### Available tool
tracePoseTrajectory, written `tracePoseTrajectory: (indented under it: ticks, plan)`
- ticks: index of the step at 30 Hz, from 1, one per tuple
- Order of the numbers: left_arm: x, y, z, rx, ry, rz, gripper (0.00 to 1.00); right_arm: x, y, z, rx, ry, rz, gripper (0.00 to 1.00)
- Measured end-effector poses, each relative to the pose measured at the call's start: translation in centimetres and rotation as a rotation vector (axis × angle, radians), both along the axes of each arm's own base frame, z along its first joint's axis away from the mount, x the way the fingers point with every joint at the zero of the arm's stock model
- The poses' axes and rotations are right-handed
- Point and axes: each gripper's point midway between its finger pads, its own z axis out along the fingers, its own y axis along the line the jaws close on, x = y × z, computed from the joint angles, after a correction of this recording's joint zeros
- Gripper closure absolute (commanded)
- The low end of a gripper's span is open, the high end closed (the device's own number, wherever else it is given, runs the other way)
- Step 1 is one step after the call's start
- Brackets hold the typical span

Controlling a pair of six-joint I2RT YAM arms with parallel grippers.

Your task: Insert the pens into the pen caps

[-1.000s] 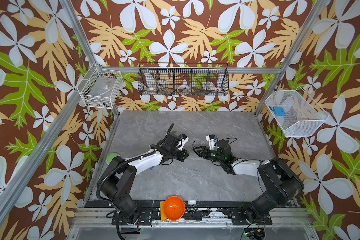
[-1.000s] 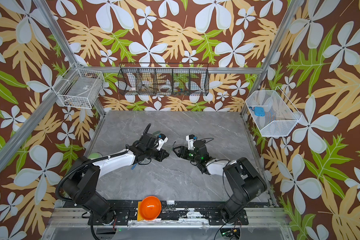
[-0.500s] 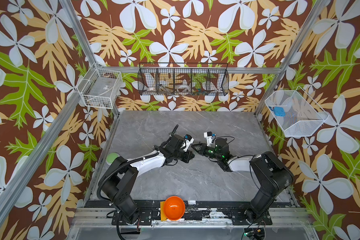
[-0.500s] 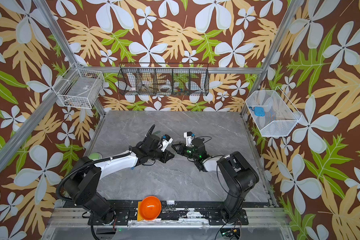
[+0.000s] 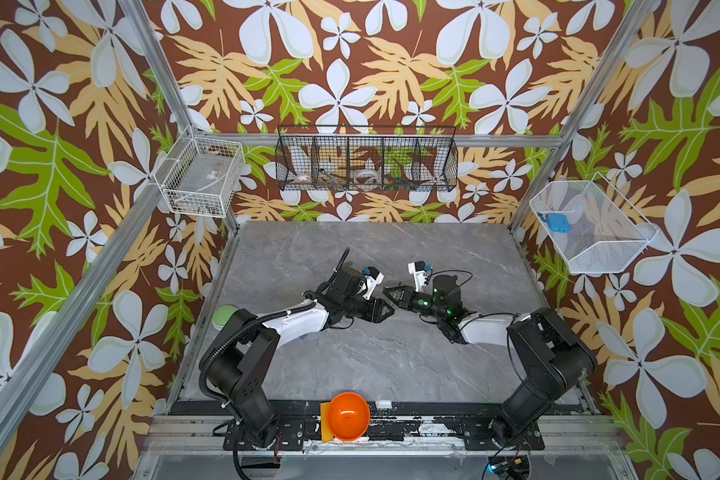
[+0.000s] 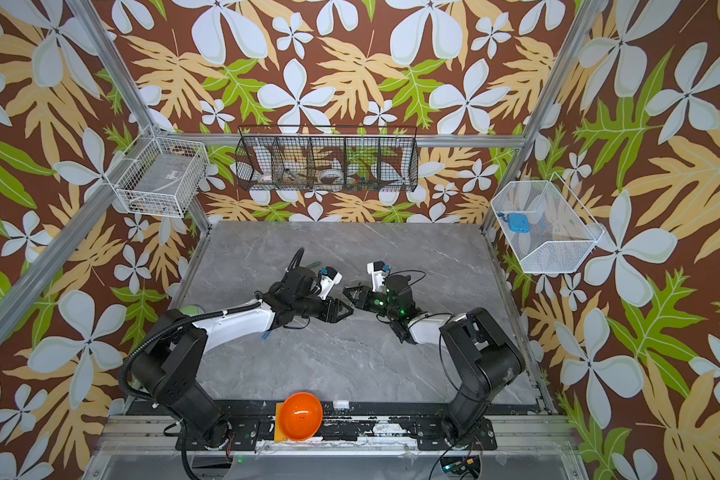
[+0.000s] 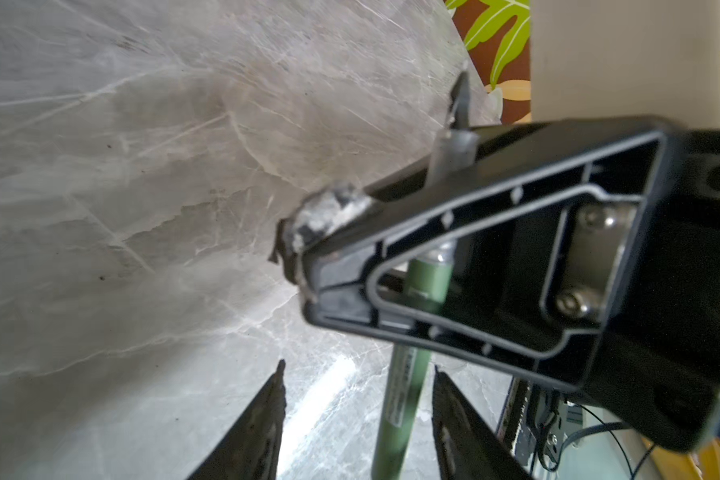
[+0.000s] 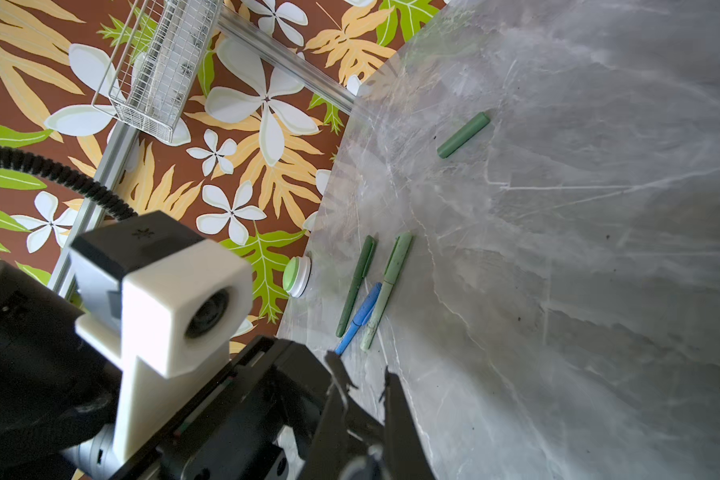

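The table (image 5: 391,365) is the largest thing here, grey marble, shut in by patterned walls (image 5: 350,62) at the top, left and right of both top views and by a black rail (image 5: 412,428) along the bottom. Bare room lies across the lower middle of the frame and in the upper strip below the black wire basket (image 5: 366,158). My left arm (image 5: 296,322) and right arm (image 5: 487,328) meet nose to nose at the centre and block that lane. A white mesh basket (image 5: 591,224) hangs at the right, a white wire basket (image 5: 202,178) at the upper left, and an orange bowl (image 5: 348,415) sits at the bottom centre.

My right hand (image 8: 360,365) is clenched on a dark green pen (image 7: 400,395). My left hand (image 7: 358,374) is released, its fingers apart either side of that barrel.

In the right wrist view, near the table's edge by a green button (image 8: 296,276), a pale green pen (image 8: 387,291), a second dark green pen (image 8: 356,286) and a blue pen (image 8: 360,318) lie close together. A green cap (image 8: 464,135) lies well apart from them.
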Motion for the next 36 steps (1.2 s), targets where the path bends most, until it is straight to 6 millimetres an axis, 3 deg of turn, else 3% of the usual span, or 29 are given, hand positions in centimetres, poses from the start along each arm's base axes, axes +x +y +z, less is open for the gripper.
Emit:
tracePoseTrajectory:
  ticks: [12, 18, 22, 25, 28, 32, 36]
  plan:
    - [-0.4, -0.7, 0.4, -0.027, 0.021, -0.039, 0.72, 0.2, 0.8, 0.0, 0.047, 0.001, 0.007, 1.0]
    - [-0.2, -0.6, 0.2, -0.013, 0.01, -0.049, 1.0, 0.3, 0.9, 0.0, 0.07, 0.008, 0.008, 1.0]
    - [-0.1, -0.6, 0.3, -0.009, 0.006, -0.042, 1.0, 0.6, 1.0, 0.3, 0.071, 0.005, 0.006, 0.63]
    - [0.2, 0.1, -0.1, 0.035, 0.006, -0.009, 1.0, 1.1, 1.3, 1.6, 0.056, -0.038, 0.016, 0.52]
    - [0.9, 1.6, 0.6, 0.094, -0.023, 0.061, 1.0, 2.5, 1.8, 3.1, -0.016, -0.092, 0.021, 0.47]
    - [2.2, 5.9, 2.5, 0.176, -0.07, 0.226, 1.0, 6.7, 2.4, 4.8, -0.173, -0.188, -0.016, 0.44]
    - [2.4, 10.7, 5.6, 0.216, -0.146, 0.381, 1.0, 10.8, 3.2, 2.3, -0.323, -0.185, -0.034, 0.41]
